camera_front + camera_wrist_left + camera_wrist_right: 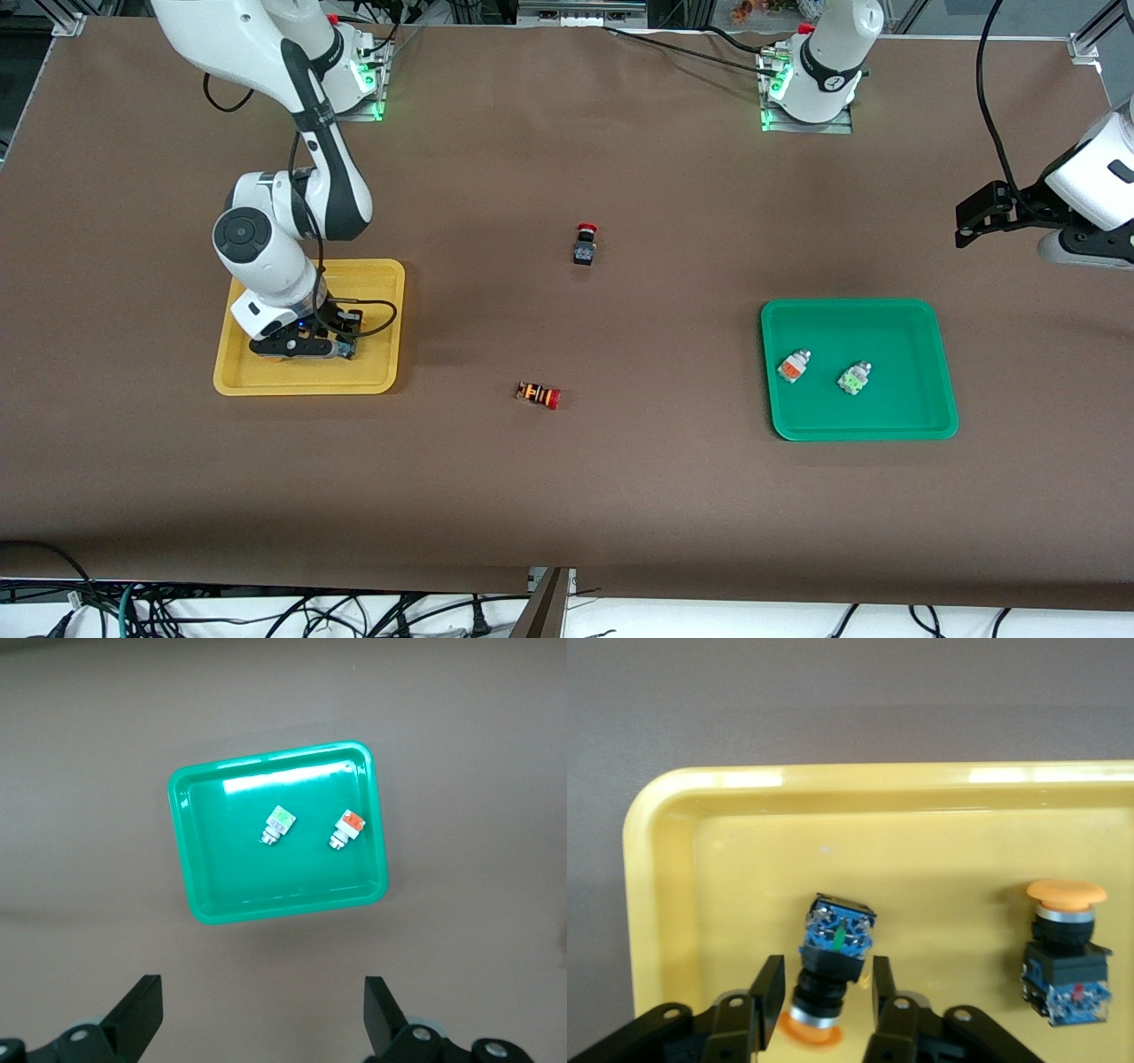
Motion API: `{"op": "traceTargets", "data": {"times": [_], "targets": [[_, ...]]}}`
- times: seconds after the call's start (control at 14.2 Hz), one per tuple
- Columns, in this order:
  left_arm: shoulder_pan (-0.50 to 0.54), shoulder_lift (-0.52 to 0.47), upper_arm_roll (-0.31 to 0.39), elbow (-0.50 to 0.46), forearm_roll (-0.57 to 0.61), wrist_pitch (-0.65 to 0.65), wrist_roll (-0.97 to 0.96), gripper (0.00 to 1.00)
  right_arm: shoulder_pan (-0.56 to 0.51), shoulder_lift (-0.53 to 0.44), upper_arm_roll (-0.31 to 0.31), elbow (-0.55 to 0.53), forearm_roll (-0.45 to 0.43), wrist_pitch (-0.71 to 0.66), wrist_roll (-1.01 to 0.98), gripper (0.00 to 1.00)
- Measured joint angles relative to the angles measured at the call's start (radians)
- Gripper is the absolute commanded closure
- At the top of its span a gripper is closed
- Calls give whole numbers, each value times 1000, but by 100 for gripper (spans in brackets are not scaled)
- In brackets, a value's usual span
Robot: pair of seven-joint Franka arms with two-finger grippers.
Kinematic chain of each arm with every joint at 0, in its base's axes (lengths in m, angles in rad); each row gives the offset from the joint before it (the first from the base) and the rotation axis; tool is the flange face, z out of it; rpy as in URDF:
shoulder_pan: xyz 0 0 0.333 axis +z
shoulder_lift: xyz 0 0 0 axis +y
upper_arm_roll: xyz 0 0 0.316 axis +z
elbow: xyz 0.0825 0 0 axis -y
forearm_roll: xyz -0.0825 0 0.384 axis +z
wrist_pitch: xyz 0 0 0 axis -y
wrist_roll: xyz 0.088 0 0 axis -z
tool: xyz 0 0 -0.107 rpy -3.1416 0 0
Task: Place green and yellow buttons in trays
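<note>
My right gripper [306, 350] is low in the yellow tray [390, 328]. In the right wrist view, its open fingers [821, 979] stand on either side of a black-bodied button with an orange-yellow cap [833, 970], with a small gap on each side. A second black-bodied button [1065, 948] lies beside it in the yellow tray [833, 780]. Both are hidden by the hand in the front view. Two white-bodied buttons, one orange-faced [794, 367] and one green-faced [853, 378], lie in the green tray [886, 323]. My left gripper [970, 221] waits open and empty, high over the left arm's end of the table. The left wrist view shows its fingers wide apart [264, 992] and the green tray [230, 877] far below it.
A black switch with a red cap [585, 244] stands mid-table. An orange-striped switch with a red cap [539, 394] lies nearer the front camera. Cables hang along the table's front edge [266, 611].
</note>
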Motion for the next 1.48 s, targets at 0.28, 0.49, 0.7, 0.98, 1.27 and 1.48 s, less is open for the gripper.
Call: {"op": "traceTargets", "data": {"times": [0.28, 0.49, 0.7, 0.98, 1.27, 1.48], "targets": [[0, -6, 0, 2, 0, -11, -1, 0, 0, -60, -25, 12, 0, -81, -4, 3], [0, -7, -2, 2, 0, -20, -1, 0, -1, -94, -60, 121, 0, -274, -11, 3], [0, -7, -2, 2, 0, -22, -1, 0, -3, -108, -81, 314, -1, -530, -16, 1], [0, -7, -2, 2, 0, -23, -1, 0, -19, -104, -84, 518, -2, -712, -19, 1], [0, -8, -3, 2, 0, -24, -1, 0, -39, -65, -85, 558, -2, -731, -60, 1], [0, -8, -3, 2, 0, -25, -1, 0, -82, -49, -81, 564, -1, -732, -111, 1]]}}
